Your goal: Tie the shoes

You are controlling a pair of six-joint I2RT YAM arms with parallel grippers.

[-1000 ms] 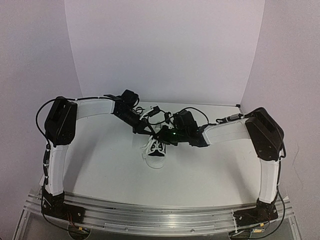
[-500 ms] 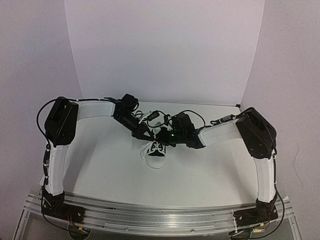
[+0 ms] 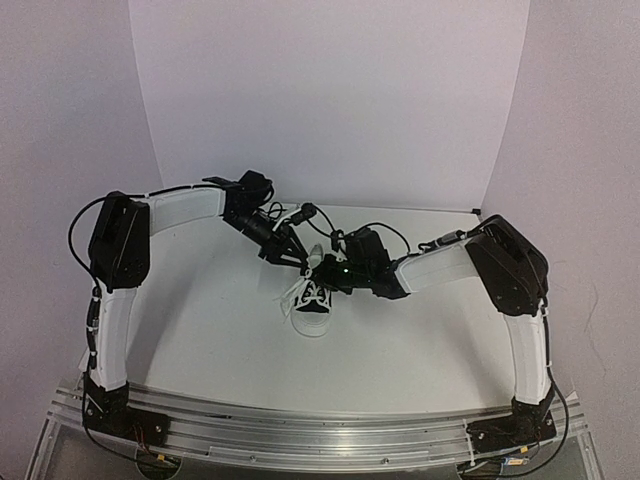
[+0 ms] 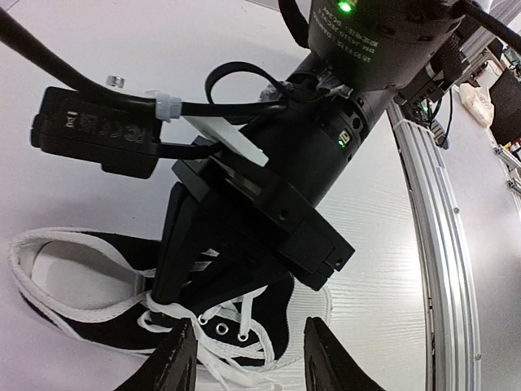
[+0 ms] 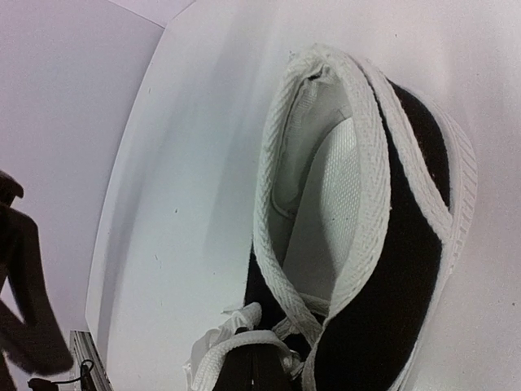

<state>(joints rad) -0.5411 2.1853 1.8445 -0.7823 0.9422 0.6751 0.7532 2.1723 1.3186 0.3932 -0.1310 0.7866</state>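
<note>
The black sneaker (image 3: 312, 306) with white toe cap lies mid-table, toe toward the arms. It also shows in the left wrist view (image 4: 73, 314) and the right wrist view (image 5: 407, 269). My right gripper (image 3: 322, 277) comes down on the lacing; its dark fingers (image 5: 260, 371) are pressed together with a white lace (image 5: 244, 346) looped round their tips. My left gripper (image 3: 296, 256) hovers just behind and above the shoe. It is open, its fingertips (image 4: 175, 362) spread over the eyelets and loose laces (image 4: 244, 326), holding nothing.
The right arm's wrist body (image 4: 326, 155) and a black cable block (image 4: 98, 130) fill the space right in front of my left gripper. A metal rail (image 3: 320, 425) runs along the near table edge. White walls (image 3: 330, 90) close the back.
The right arm has come down a little onto the shoe. The left arm has lifted and drawn slightly back toward the rear wall. The shoe has stayed put.
</note>
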